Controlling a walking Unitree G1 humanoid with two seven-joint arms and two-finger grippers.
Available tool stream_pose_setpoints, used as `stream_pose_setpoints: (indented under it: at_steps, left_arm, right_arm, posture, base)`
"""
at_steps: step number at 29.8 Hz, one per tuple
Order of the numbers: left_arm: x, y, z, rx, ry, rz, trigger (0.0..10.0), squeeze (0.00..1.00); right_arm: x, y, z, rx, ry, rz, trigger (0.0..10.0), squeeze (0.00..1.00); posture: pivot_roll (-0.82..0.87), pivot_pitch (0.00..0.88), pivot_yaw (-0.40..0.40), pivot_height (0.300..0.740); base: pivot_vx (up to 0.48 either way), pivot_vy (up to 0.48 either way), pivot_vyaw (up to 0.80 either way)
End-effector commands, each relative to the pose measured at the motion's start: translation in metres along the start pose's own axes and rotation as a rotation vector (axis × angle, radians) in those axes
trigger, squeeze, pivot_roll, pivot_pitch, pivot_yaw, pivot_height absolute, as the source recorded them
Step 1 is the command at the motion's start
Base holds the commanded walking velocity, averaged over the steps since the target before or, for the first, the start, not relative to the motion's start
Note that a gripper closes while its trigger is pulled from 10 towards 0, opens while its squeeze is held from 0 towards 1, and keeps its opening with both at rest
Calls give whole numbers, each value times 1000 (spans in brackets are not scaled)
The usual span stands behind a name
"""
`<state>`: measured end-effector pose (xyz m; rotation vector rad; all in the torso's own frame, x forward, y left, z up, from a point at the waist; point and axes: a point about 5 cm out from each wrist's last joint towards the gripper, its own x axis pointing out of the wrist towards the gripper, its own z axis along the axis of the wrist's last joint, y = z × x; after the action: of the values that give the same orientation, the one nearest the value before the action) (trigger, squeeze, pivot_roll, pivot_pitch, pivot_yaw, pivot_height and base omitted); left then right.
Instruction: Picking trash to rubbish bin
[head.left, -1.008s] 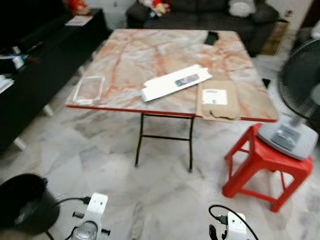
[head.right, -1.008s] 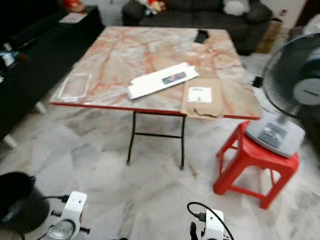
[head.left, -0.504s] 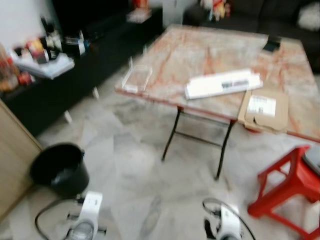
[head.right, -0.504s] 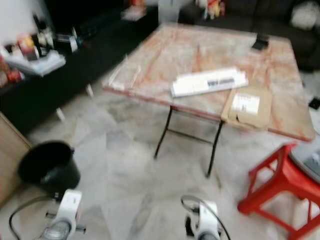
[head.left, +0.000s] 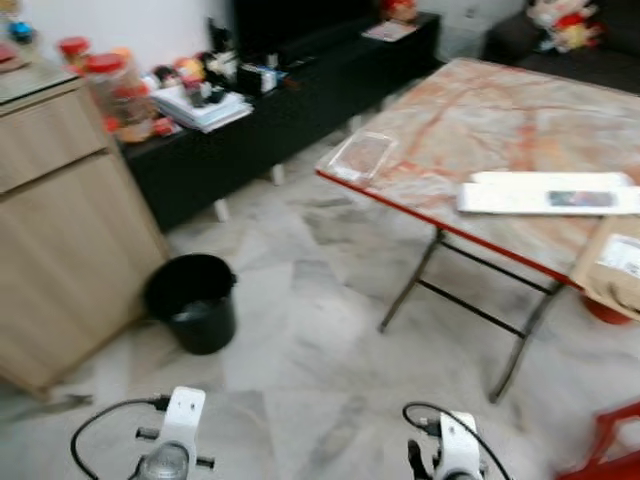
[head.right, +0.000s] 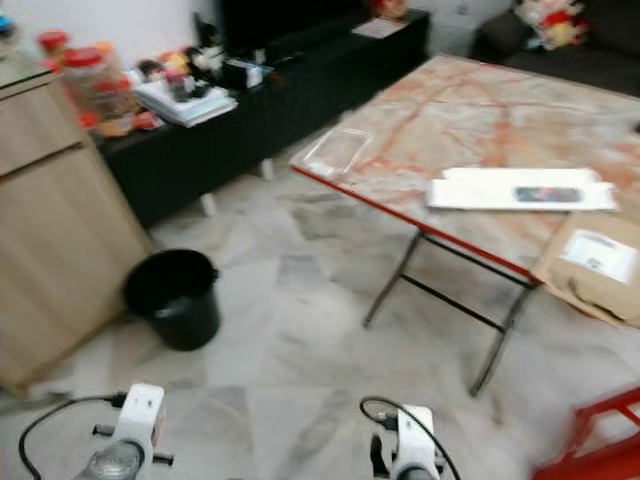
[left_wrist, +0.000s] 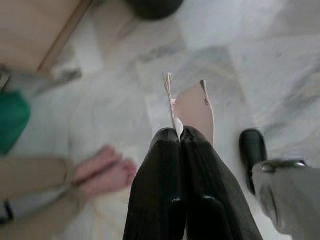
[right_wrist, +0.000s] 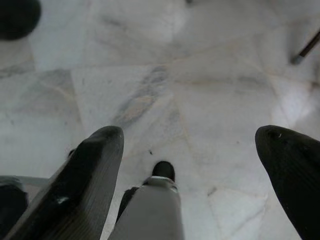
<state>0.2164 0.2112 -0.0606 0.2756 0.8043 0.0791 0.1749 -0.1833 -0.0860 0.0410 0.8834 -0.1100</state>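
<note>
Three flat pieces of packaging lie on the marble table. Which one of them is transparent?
The clear plastic tray at the table's corner nearest the black cabinet. The marble shows through it, while the long box is white and the cardboard envelope is brown.

A home living room: sofa (head.left: 590, 40), folding table (head.left: 480, 130), marble floor (head.left: 300, 330), low TV cabinet (head.left: 290, 110)

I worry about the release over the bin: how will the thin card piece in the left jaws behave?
The card piece looks thin and flat, so probably light and bendy. Pinched at one end by the left gripper, it may flutter sideways rather than drop straight.
</note>
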Motion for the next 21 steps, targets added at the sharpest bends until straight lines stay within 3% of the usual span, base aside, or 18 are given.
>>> stream_pose_setpoints:
  at_steps: [1,7,12,21]
  left_arm:
    - [-1,2,-5,-7,27,7,10000,0]
    - [-1,2,-6,-10,32,8,10000,0]
    - [-1,2,-7,-17,44,6,10000,0]
    - [-1,2,-10,-25,55,9,10000,0]
  right_arm:
    - [1,3,2,-1,-1,6,10000,0]
    - [1,5,3,11,-10,19,10000,0]
    - [2,11,7,29,-22,58,10000,0]
    - [2,15,6,21,-15,78,10000,0]
  posture:
    - [-98,40,8,740]
    - [-97,35,8,740]
    - [-93,29,7,740]
    - [-90,26,6,740]
  base:
    - [0,0,800]
    - [0,0,800]
    - [96,0,0]
    - [376,0,0]
